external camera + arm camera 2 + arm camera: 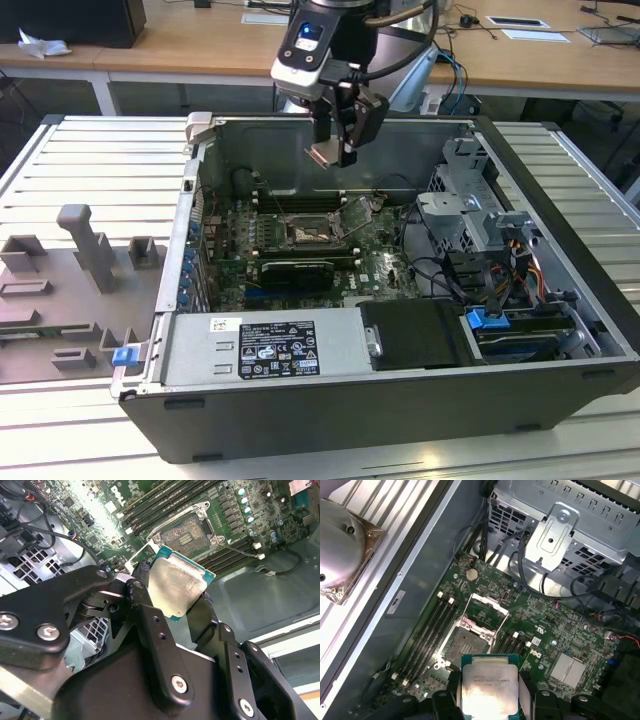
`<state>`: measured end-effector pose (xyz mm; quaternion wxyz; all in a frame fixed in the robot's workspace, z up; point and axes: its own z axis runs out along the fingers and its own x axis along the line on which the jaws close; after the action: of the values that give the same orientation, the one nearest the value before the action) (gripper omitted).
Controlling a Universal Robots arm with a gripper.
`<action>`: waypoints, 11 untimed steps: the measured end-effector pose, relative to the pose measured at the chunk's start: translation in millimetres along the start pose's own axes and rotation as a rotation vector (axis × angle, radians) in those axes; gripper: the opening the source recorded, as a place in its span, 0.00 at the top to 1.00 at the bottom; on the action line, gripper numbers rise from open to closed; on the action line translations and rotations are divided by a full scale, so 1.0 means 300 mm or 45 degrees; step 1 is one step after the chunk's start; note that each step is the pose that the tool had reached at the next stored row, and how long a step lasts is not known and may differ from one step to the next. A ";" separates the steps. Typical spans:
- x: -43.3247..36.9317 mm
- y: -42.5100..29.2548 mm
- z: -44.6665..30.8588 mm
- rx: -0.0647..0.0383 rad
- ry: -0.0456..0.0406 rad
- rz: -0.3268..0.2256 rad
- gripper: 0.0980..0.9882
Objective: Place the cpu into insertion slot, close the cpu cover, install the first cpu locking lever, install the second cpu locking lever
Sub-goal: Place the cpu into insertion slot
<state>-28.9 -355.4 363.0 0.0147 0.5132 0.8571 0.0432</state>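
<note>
I have the gripper hanging over the open top of the computer case, close to its far wall and well above the boards inside. Its fingers are closed part-way, pinching the cpu by two opposite edges. The chip is tilted, its pale metal face turned to both wrist views.

The insertion slot lies below the chip on the green motherboard, its dark centre bare, nothing seated in it. The cpu cover is swung up and stands at the socket's edge toward the exterior view's right, so the opening is exposed from above. A thin wire rod runs beside the socket in the second wrist view; I take it for a locking lever, but I can't be sure.

Room around the socket is tight. Long black memory slots flank it on two sides. The metal drive cage with its loose cables sits toward the exterior view's right. The power supply box fills the case's near edge.
</note>
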 end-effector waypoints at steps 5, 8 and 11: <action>0.000 0.000 0.001 -0.001 -0.003 0.039 0.50; 0.000 0.000 0.002 -0.002 -0.008 0.084 0.50; 0.000 0.000 0.002 -0.002 -0.011 0.123 0.50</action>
<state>-28.8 -355.4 362.3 0.0168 0.5540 0.8313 0.0424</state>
